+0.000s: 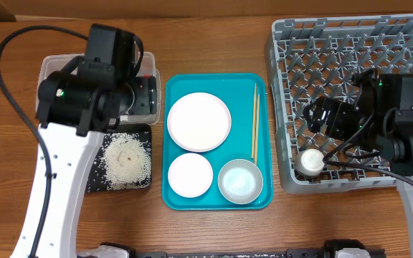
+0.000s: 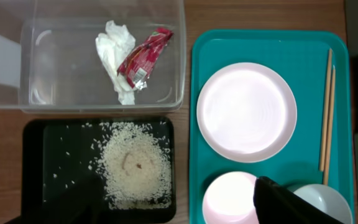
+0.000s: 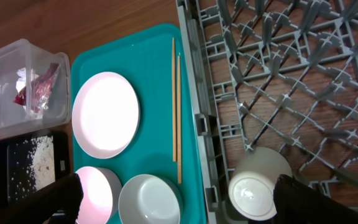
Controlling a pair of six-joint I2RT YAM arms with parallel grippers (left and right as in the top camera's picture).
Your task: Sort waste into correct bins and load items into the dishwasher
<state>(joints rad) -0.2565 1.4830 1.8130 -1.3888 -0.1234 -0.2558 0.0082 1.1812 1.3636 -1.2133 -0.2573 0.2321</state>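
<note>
The clear tub point(image 2: 5, 56) holds the white napkin point(image 2: 115, 53) and the red-and-white wrapper point(image 2: 143, 59). The black tray point(image 2: 48, 155) carries the rice point(image 2: 135, 167). The large white plate point(image 1: 198, 122), small pinkish bowl point(image 1: 190, 174), bowl point(image 1: 240, 180) and chopsticks point(image 1: 254, 122) lie on the teal tray point(image 1: 214, 197). The white cup point(image 1: 310, 160) sits upside down in the grey dish rack point(image 1: 350, 50), near its front left corner. My left gripper point(image 1: 131, 97) hangs open and empty above the tub. My right gripper point(image 1: 321, 116) is open and empty above the rack, just behind the cup point(image 3: 257, 186).
The teal tray lies between the two bins and the rack. Bare wooden table point(image 1: 214, 36) shows behind the tray and along the front edge. A black cable point(image 1: 20, 107) loops at the left.
</note>
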